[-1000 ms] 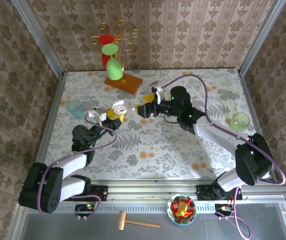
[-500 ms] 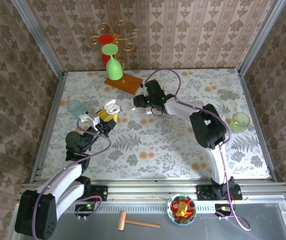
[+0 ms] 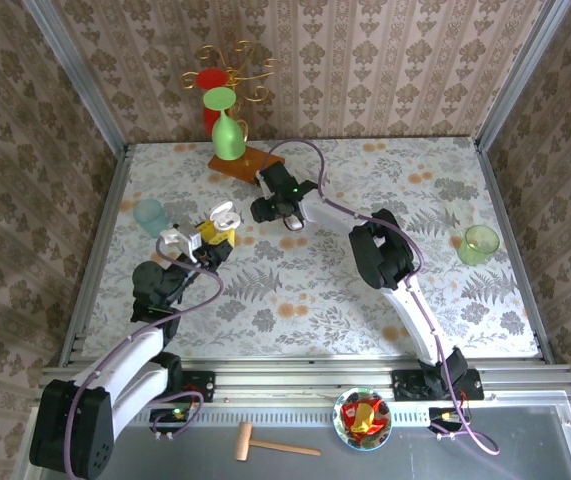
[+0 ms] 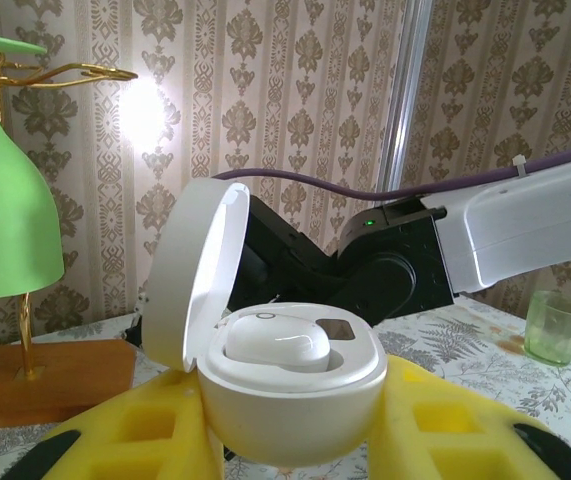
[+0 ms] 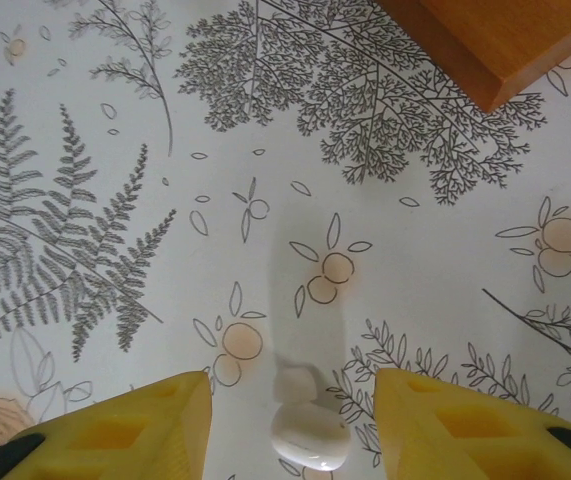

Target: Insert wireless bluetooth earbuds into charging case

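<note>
Counter [image 3: 315, 290]: floral; white earbud [image 5: 310, 435] at right wrist view's bottom centre.
Right hand [image 5: 290, 385]: spread astride earbud; shifted further left than before.
Left hand [image 3: 212, 233]: pinching open case [image 4: 285, 390], unmoved.

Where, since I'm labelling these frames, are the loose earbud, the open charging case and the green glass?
loose earbud [image 5: 310, 437]: right wrist view, its rounded white body.
charging case [image 4: 295, 412]: left wrist view, its lower shell's front.
green glass [image 4: 5, 205]: left wrist view, its bowl.

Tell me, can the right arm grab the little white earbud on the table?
Probably yes. The earbud lies bare on the table, right between the open jaws of the right gripper, with nothing covering it.
</note>
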